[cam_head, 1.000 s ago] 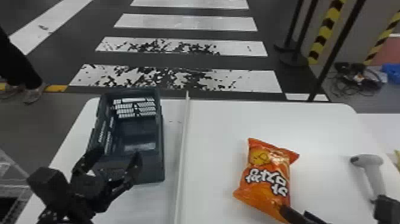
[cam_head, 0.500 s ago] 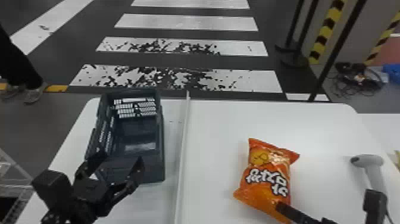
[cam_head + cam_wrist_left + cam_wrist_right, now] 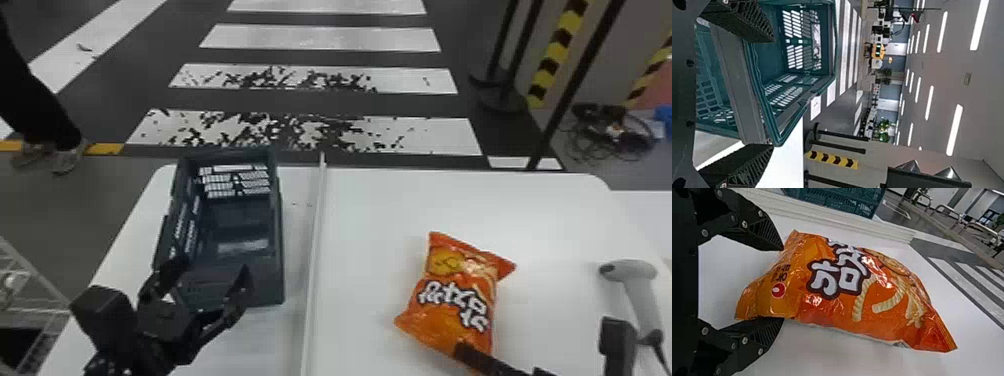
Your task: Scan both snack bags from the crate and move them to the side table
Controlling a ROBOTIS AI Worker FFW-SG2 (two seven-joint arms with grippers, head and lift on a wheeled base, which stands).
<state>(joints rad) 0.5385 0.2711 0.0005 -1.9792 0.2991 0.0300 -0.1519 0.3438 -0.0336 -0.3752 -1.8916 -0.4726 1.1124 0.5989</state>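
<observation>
The snack bag [image 3: 848, 293] is best squeezed gently at its near end by the widely spread right hand [image 3: 783, 284]

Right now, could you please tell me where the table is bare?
White tabletop is bare between divider and orange snack bag, and between bag and scanner. Crowded spots are the crate's near end, by the left jaws, and where the right jaws flank the bag.

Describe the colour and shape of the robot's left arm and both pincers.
The left arm is black and boxy. The left pincer and right pincer are black too, with tapering fingers ribbed inside; round silvery fastenings dot the right one's linkage.
</observation>
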